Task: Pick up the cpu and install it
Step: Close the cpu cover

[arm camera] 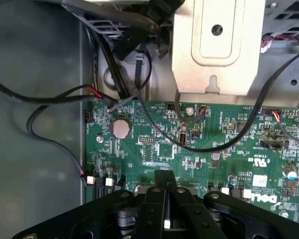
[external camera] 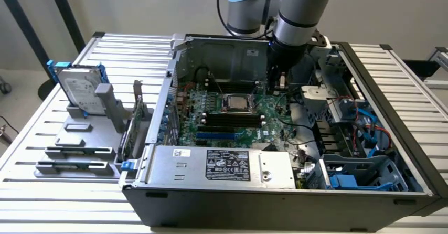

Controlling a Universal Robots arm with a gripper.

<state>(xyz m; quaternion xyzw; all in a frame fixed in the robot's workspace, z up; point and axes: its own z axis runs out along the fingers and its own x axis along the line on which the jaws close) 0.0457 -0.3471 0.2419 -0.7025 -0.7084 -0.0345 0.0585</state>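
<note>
My gripper [external camera: 280,85] hangs inside the open computer case, over the motherboard [external camera: 231,124] and just to the exterior view's right of the CPU socket [external camera: 234,104]. In the wrist view its black fingers [arm camera: 164,180] are pressed together with nothing visible between them, above the green board [arm camera: 189,149]. I see no cpu on the grey holder block [external camera: 73,152] outside the case, at the exterior view's left. The socket has a dark frame and a pale square middle; I cannot tell whether a chip sits in it.
A silver hard drive with blue rails [external camera: 78,89] stands upright on the holder. In the case are the power supply [external camera: 220,166], black cables [arm camera: 50,99], a metal bracket [arm camera: 217,45] and blue drive bays [external camera: 350,181]. Everything rests on a slatted metal table [external camera: 42,124].
</note>
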